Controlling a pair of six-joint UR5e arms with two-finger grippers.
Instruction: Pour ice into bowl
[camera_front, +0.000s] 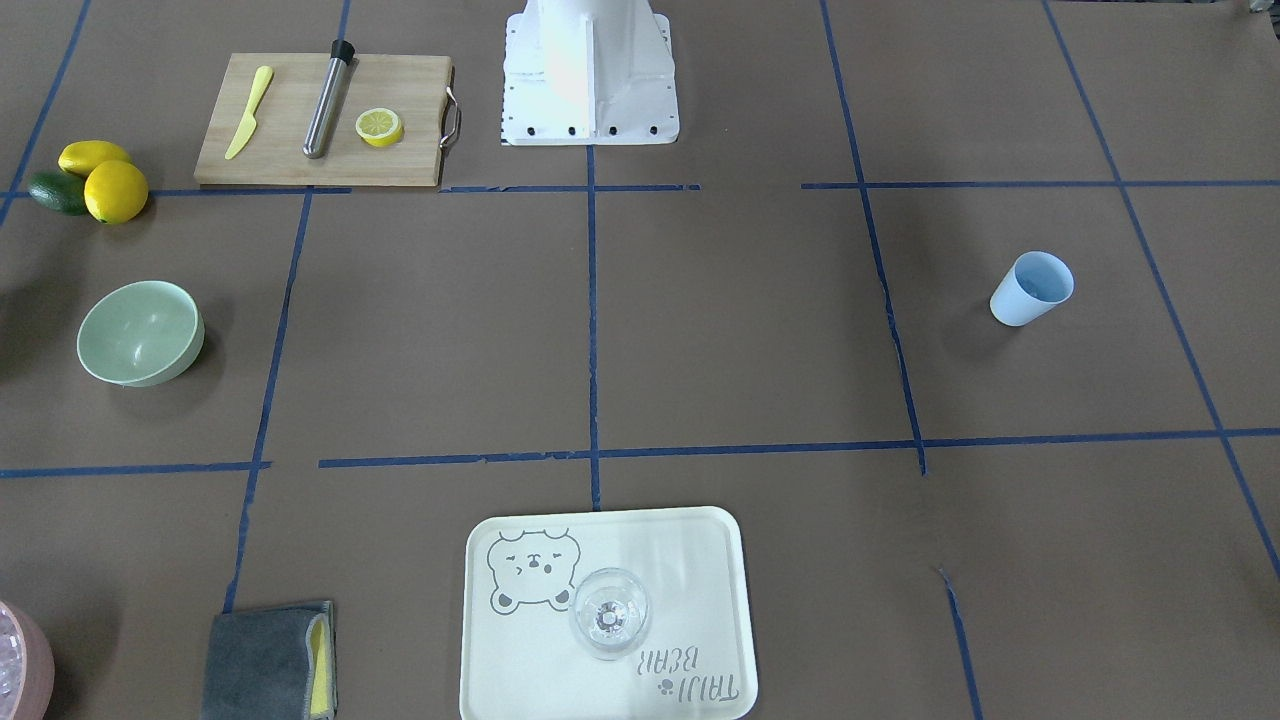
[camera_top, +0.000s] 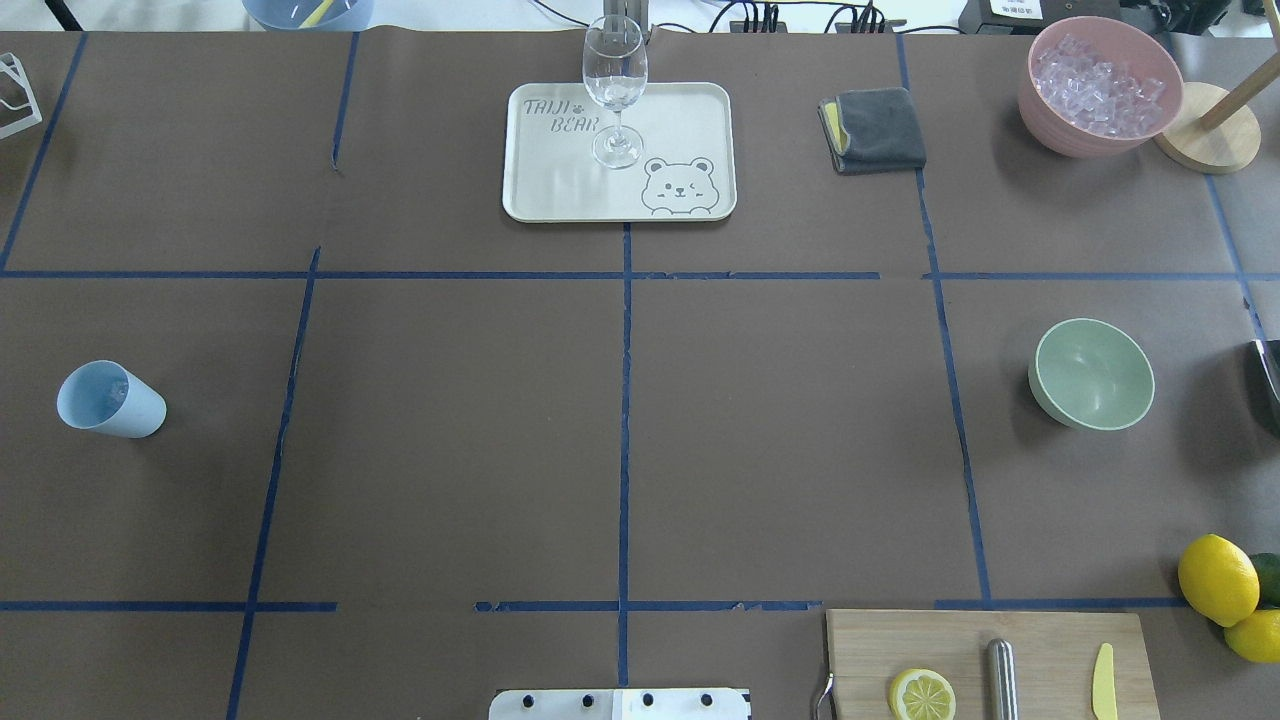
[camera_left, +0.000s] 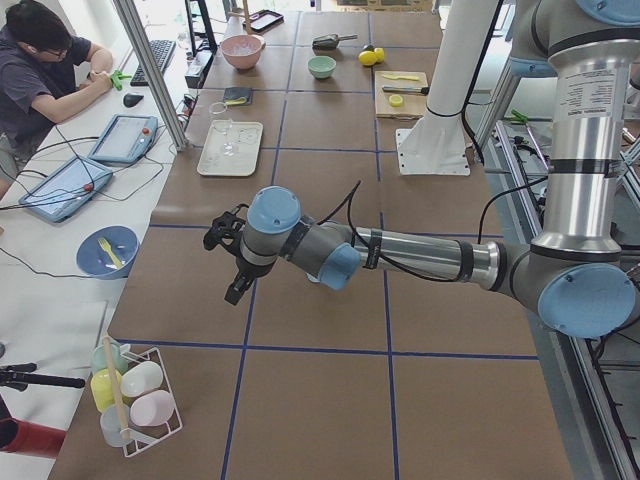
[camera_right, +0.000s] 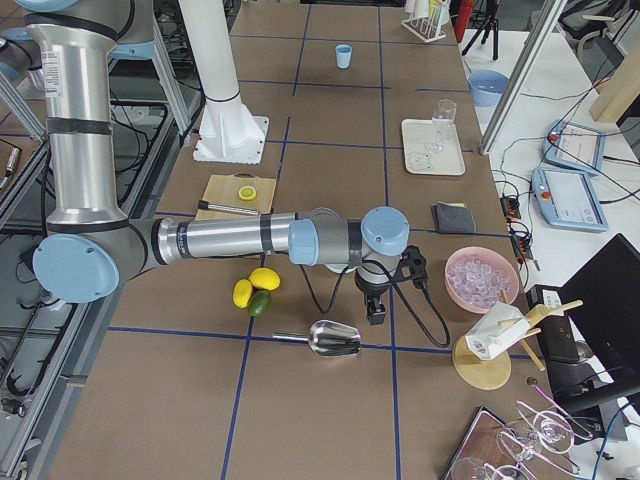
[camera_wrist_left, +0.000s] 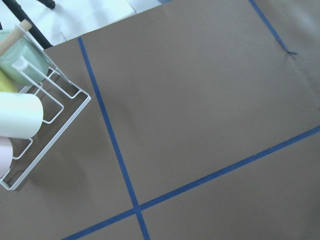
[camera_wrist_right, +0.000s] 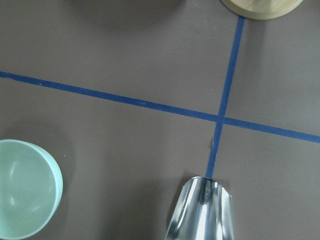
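The pale green bowl stands upright and empty at the right of the overhead view, its mouth facing straight up. It is round, so it has no long axis. The ice, a heap of clear cubes, still fills the pink container in the upper right corner, well apart from the bowl.

In the right side view a metal scoop lies on the table at lower centre. Its long axis runs left to right across the frame, with the thin handle at the left and the cup at the right. The right gripper hangs just above and to the right of the scoop. Whether its jaws are parted or closed cannot be told. Those of the left gripper, left of centre in the left side view, are parted.

The step in hand looks like taking up the scoop. Grasp the handle squarely, keep the cup level when loaded, and tip it over the bowl's centre.
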